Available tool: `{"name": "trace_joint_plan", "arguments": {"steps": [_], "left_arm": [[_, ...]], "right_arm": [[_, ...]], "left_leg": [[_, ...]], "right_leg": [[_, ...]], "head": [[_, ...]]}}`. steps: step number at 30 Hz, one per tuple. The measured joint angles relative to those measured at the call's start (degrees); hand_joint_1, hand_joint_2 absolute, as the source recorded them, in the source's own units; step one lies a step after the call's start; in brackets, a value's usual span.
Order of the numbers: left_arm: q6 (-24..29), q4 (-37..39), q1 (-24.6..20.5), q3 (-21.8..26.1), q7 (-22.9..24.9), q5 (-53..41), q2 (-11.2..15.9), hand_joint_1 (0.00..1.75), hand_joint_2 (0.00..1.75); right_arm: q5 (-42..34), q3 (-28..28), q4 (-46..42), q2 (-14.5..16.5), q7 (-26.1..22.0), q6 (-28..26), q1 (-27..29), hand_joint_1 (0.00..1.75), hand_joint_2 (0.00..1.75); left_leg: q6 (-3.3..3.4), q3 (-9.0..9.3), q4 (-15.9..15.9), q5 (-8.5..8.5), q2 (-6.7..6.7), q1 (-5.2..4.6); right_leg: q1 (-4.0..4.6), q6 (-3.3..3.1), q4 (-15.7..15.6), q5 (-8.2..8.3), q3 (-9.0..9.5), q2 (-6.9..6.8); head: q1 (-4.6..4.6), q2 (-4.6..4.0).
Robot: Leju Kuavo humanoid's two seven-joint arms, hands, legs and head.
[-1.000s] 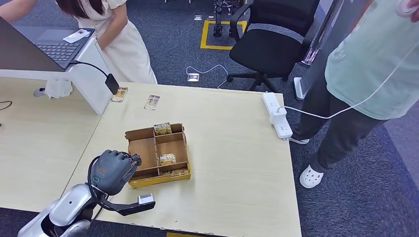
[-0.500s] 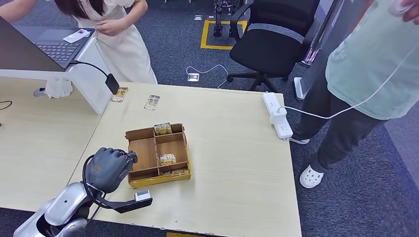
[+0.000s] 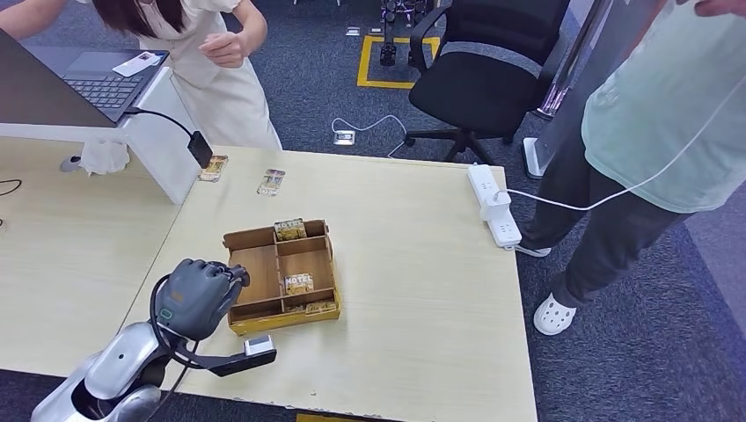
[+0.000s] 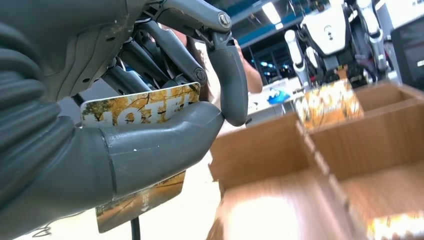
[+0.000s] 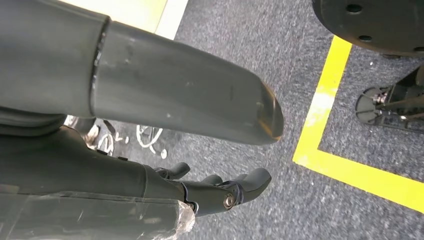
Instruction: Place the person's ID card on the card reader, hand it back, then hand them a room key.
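My left hand [image 3: 201, 297] is pinching a room key [image 4: 142, 110] beside the box [image 3: 283, 274]; handing it over remains.

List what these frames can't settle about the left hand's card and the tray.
- Room key card: left wrist view, thumb covers its middle; print partly readable.
- Left hand: head view, its back hides the card and fingers.
- Wooden tray: left wrist view, blurred and cut off at the edge.
- Cards in tray: head view, too small to count.
- Right hand: right wrist view, fingers partly hidden by the arm.
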Motion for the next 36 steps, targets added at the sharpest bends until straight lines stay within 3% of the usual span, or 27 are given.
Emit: {"name": "trace_joint_plan", "arguments": {"steps": [9, 23, 36], "left_arm": [[2.28, 3.23, -4.65, -0.02, 0.14, -0.91, -3.16, 1.75, 1.75], [3.13, 10.50, -16.52, -2.87, -1.66, 1.60, -10.61, 1.75, 1.75], [3.97, 13.14, -20.86, -5.26, -1.66, 2.44, -13.04, 1.75, 1.75]], "right_arm": [[4.34, -1.17, 0.74, -0.01, -2.82, -0.49, -1.35, 0.00, 0.00], [9.31, -3.10, 4.31, -0.10, -5.81, -2.33, -3.37, 0.00, 0.00], [11.07, -4.22, 6.34, -0.18, -6.91, -2.77, -4.02, 0.00, 0.00]], "left_leg": [[0.00, 0.03, 0.01, 0.00, 0.00, 0.00], [0.00, 0.02, 0.01, 0.00, -0.01, 0.00], [0.00, 0.02, 0.00, 0.00, 0.00, 0.00]], "right_leg": [[0.00, -0.01, 0.00, 0.01, -0.01, 0.00], [0.00, -0.01, 0.00, 0.01, 0.01, 0.00], [0.00, -0.01, 0.01, 0.01, 0.00, 0.01]], "head": [[0.00, 0.00], [-0.01, 0.00], [0.00, 0.00]]}}
